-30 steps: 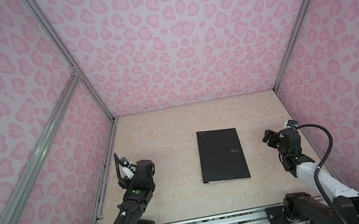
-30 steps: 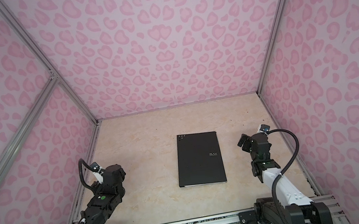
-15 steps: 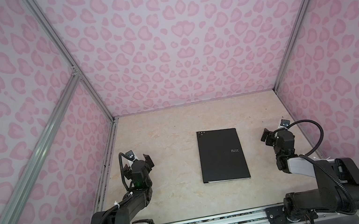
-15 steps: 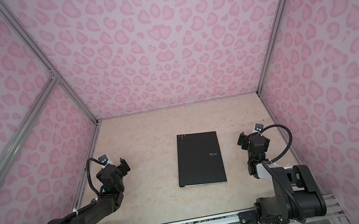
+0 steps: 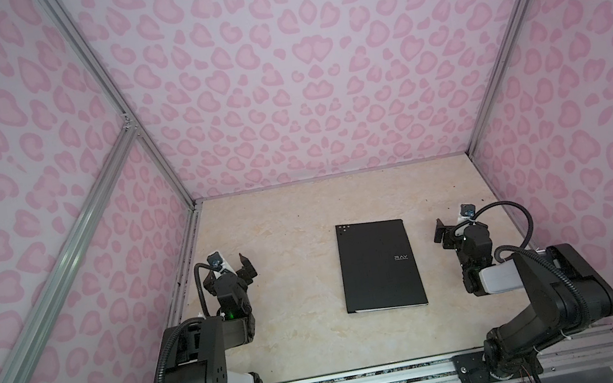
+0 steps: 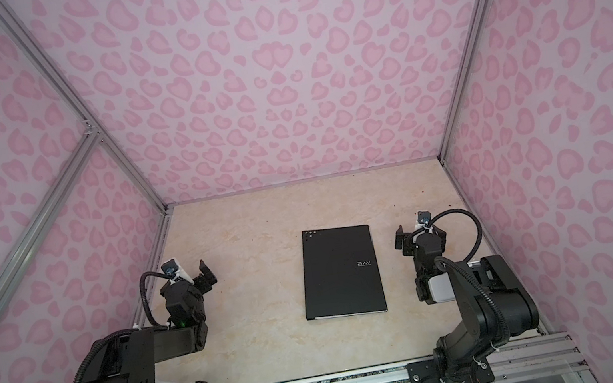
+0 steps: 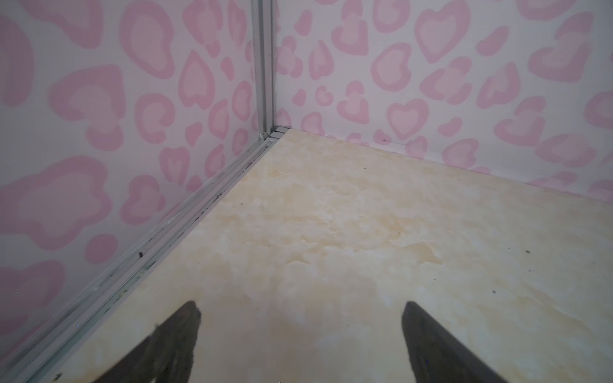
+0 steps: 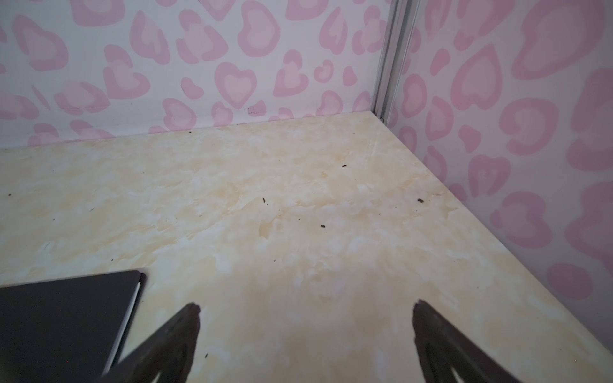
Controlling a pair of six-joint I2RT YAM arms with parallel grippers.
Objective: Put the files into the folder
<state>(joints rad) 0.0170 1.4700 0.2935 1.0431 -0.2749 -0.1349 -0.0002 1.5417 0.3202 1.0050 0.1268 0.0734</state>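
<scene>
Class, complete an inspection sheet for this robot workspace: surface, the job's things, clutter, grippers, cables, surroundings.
Surface: beige marbled table, with a few dark specks.
Job's things: black folder closed, lying flat mid-table; a white edge shows along its side; no loose files seen.
Clutter: nothing seen.
Grippers: left gripper open, empty; right gripper open, empty; both apart from the folder.
Cables: left cable and right cable loop over the wrists, clear of the folder.
Surroundings: pink heart-print walls, aluminium frame rail.
</scene>
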